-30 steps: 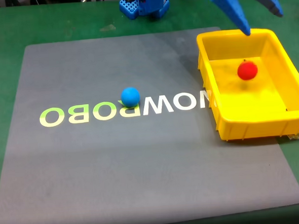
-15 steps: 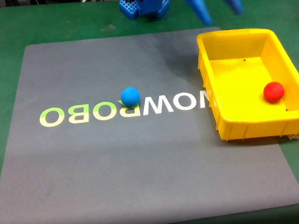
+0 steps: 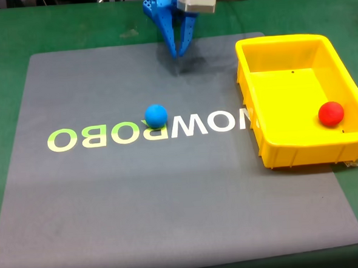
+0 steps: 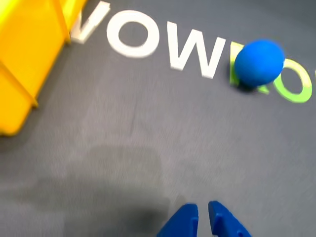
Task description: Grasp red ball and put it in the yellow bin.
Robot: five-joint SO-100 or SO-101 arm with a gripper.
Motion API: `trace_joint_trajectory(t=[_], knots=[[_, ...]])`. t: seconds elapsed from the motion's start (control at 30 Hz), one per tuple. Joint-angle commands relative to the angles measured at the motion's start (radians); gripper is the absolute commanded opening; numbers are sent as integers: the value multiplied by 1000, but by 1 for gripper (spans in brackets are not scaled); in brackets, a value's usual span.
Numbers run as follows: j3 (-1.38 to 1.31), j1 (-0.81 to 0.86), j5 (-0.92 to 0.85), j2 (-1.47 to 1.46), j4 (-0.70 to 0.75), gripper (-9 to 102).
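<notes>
In the fixed view the red ball (image 3: 331,113) lies on the floor of the yellow bin (image 3: 288,156), close to the bin's right wall and toward its near end. By how things lie, the placing looks done. The ball seems light, matte and firm; being round it would roll at a nudge, so any hold should pinch it across its widest middle, coming down from above, since the sloped walls crowd it from the side. The gripper (image 3: 177,51) hangs over the far edge of the grey mat (image 3: 172,219), well apart from the bin, its blue fingers drawn to a narrow point with nothing between them. A blue ball (image 3: 156,115) rests on the mat's printed lettering (image 3: 148,131), between the arm and the near edge and well clear of the bin. The green worktop (image 3: 69,25) borders the mat.

In the wrist view the fingers (image 4: 181,225) show at the bottom edge, nearly together with only a thin slit between them, empty. The blue ball (image 4: 258,63) sits ahead to the right on the lettering (image 4: 168,44), and a corner of the yellow bin (image 4: 24,74) fills the upper left. Bare mat (image 4: 123,148) lies between the fingers and both.
</notes>
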Motion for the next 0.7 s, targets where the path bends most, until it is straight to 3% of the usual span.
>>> trace_joint_trajectory(t=[0.0,0.37,0.67], knots=[[55,17,11,84,71,0],[57,34,26,179,572,0],[57,34,78,181,588,0]])
